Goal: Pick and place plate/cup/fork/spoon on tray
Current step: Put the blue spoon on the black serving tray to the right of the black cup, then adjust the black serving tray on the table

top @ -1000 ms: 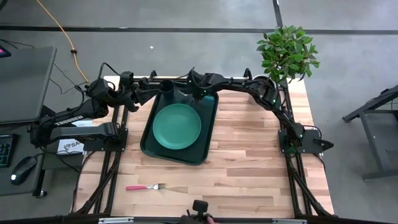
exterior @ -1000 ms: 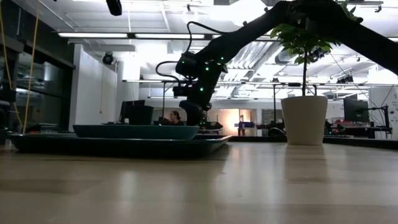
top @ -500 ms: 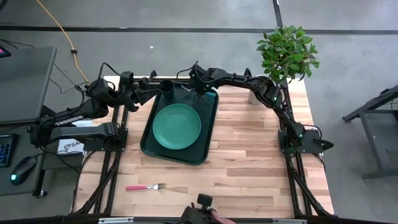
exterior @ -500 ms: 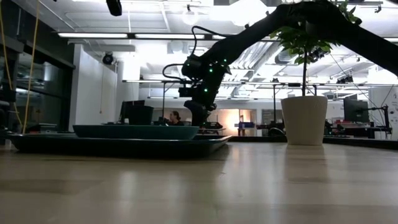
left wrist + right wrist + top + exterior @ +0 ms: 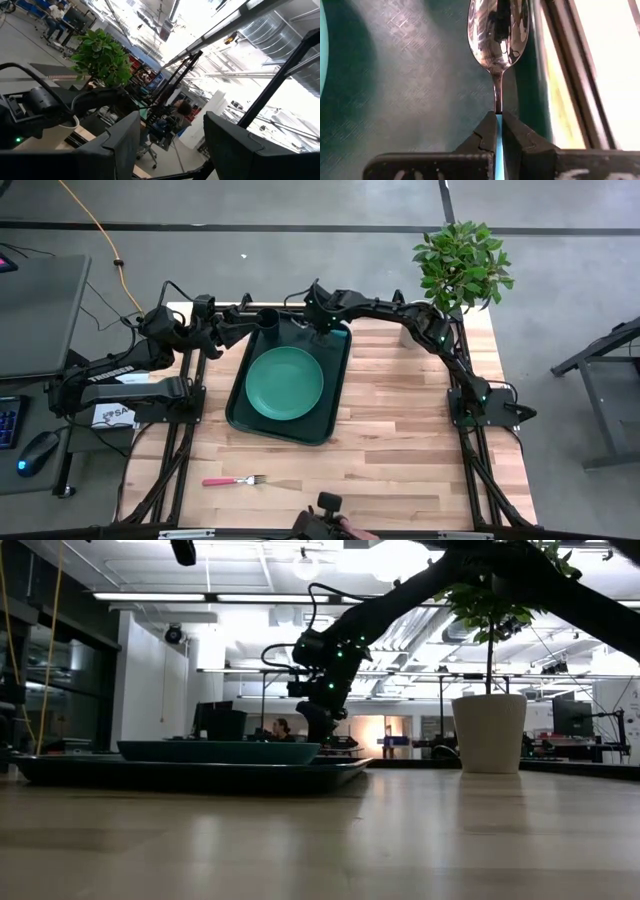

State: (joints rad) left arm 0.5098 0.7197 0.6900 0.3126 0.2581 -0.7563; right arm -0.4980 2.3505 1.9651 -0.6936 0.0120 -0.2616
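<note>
Over the tray's [image 5: 335,395] far right corner, my right gripper [image 5: 496,131] pinches the spoon [image 5: 498,30]; the left gripper is half open and empty.

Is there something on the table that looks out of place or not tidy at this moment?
Only the fork: it lies alone on the bare table, near its front edge, far from the tray that holds the plate and cup. The right gripper holds the spoon over the tray. Nothing looks spilled or damaged.
</note>
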